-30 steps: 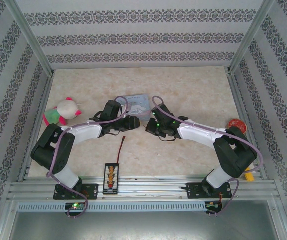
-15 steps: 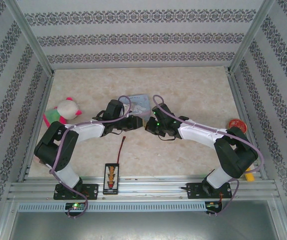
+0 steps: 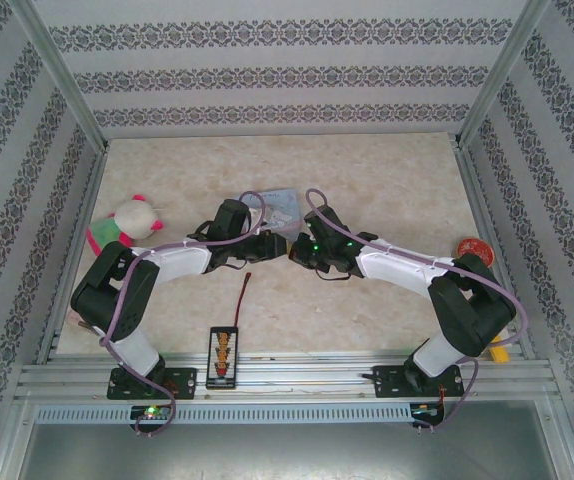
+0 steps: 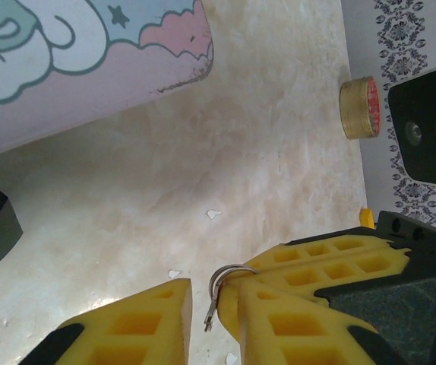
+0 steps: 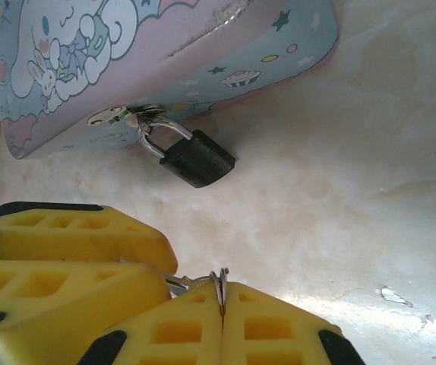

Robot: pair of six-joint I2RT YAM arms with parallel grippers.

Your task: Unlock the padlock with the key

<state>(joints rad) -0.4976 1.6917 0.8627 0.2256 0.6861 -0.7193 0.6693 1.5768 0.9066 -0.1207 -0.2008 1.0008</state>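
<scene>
My left gripper (image 4: 214,295) has edged in and narrowed, still slightly parted around the small silvery ringed key (image 5: 190,283); my right gripper (image 5: 222,295) stays clenched on it.

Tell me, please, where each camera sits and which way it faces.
Top external: above and behind the bases, looking down at the table; left arm and right arm show whole.
Left wrist: low above the table, facing right toward the tape roll; left gripper at the bottom.
Right wrist: low, facing the padlock hooked on the blue tin; right gripper at the bottom.
Shared: all three show the tin; top and left wrist show the tape roll.
</scene>
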